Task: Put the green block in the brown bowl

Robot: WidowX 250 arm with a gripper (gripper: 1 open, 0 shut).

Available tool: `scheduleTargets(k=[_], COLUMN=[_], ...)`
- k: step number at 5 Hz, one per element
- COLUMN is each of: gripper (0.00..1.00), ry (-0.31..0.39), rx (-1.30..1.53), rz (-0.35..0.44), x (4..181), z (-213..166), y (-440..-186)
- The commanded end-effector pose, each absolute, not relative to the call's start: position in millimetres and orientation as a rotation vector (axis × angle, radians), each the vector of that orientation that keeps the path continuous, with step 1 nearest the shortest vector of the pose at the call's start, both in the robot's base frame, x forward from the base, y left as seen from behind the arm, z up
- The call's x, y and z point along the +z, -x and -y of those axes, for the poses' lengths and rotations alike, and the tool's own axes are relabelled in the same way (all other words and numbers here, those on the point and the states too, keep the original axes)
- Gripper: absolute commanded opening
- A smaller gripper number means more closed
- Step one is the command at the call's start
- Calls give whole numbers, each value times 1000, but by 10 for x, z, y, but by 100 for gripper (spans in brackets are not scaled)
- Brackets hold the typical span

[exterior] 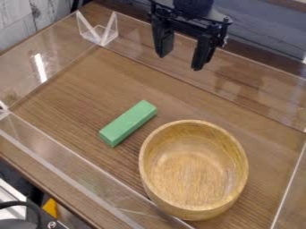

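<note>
The green block (128, 122) lies flat on the wooden tabletop, left of centre, slanting from lower left to upper right. Just to its right, the brown bowl (194, 168) stands upright and holds nothing; the block's end lies close to the bowl's rim without touching it. My gripper (181, 52) hangs at the top of the view, pointing down, well above and behind both objects. Its dark fingers (159, 41) are spread apart with nothing between them.
Clear acrylic walls (72, 183) enclose the tabletop on all sides, with a low front wall along the near edge. A clear triangular bracket (96, 29) stands at the back left corner. Bare wood stretches between the gripper and the block.
</note>
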State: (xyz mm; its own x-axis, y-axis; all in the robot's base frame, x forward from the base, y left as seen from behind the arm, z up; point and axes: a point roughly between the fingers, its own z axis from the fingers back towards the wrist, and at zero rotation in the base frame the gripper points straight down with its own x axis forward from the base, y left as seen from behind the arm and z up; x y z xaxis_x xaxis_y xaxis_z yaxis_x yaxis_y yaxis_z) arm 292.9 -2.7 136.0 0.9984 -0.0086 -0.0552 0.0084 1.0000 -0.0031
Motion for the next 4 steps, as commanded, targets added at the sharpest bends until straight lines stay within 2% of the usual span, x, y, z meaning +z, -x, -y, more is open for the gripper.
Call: scheduleTargets(k=[1, 2, 3, 4], gripper=[100, 100, 100, 100], ry=[4, 3, -10, -22], rx=[-55, -35, -42, -36], rz=[-59, -83, -67, -38], x=[1396, 1309, 1256, 1041], z=[-101, -302, -588, -760], y=[-2805, -2563, -2328, -2132])
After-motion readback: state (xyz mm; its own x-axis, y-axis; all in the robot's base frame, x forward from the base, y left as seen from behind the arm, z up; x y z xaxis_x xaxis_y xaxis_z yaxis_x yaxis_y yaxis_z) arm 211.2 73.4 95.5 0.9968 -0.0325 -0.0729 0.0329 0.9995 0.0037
